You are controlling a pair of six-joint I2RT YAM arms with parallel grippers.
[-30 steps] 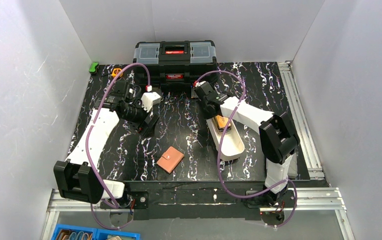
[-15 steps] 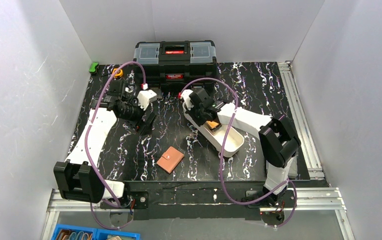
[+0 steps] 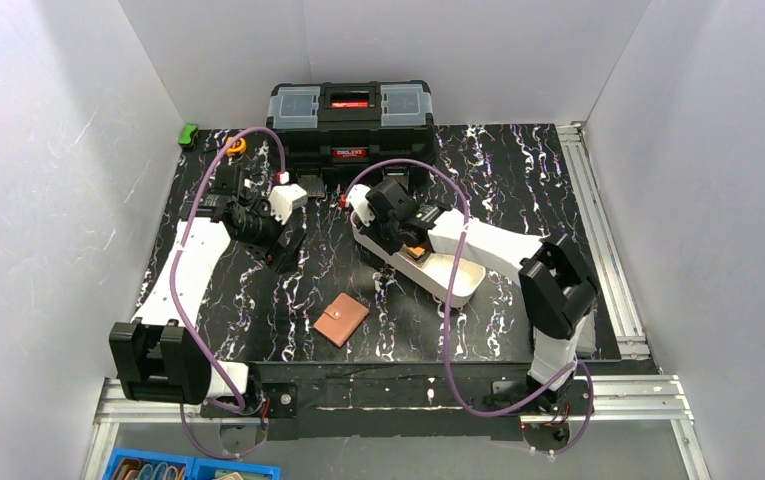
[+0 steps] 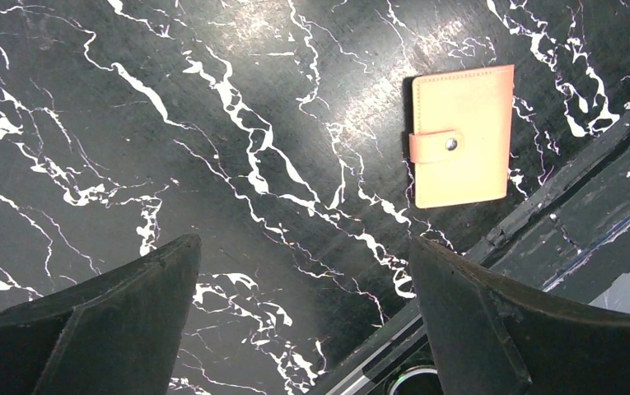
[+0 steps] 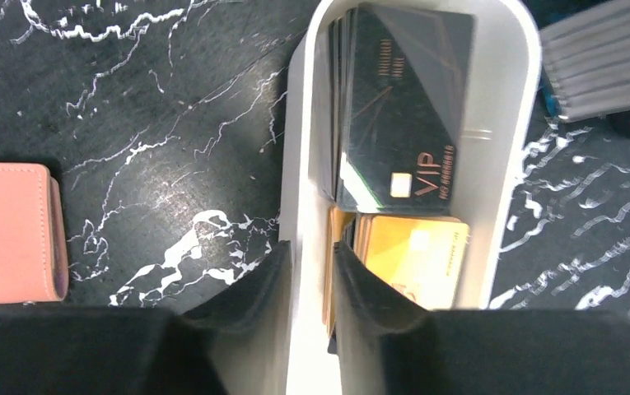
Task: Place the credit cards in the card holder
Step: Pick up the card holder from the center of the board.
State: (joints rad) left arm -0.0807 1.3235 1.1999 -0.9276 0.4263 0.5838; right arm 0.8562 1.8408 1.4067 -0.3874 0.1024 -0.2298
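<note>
The card holder (image 3: pixel 342 320), a closed tan-pink wallet with a snap tab, lies flat near the table's front; it also shows in the left wrist view (image 4: pixel 462 136) and at the left edge of the right wrist view (image 5: pixel 7 233). The credit cards stand in a long white tray (image 3: pixel 455 277): a black VIP card (image 5: pixel 398 123) and yellow-orange cards (image 5: pixel 414 259). My right gripper (image 5: pixel 311 255) straddles the tray's left wall (image 5: pixel 299 148), jaws slightly apart, one finger inside by the cards. My left gripper (image 4: pixel 305 243) hangs wide open above bare table, left of the wallet.
A black toolbox (image 3: pixel 350 115) stands at the back centre, with a green item (image 3: pixel 188 134) and an orange one (image 3: pixel 235 146) at the back left. A grey ribbed block (image 5: pixel 604 58) lies just beyond the tray. A metal rail (image 3: pixel 598 230) runs along the table's right edge.
The right arm dragged the white tray leftward and turned it, then its jaws eased apart a little. The left arm shifted slightly back and left, still open.
</note>
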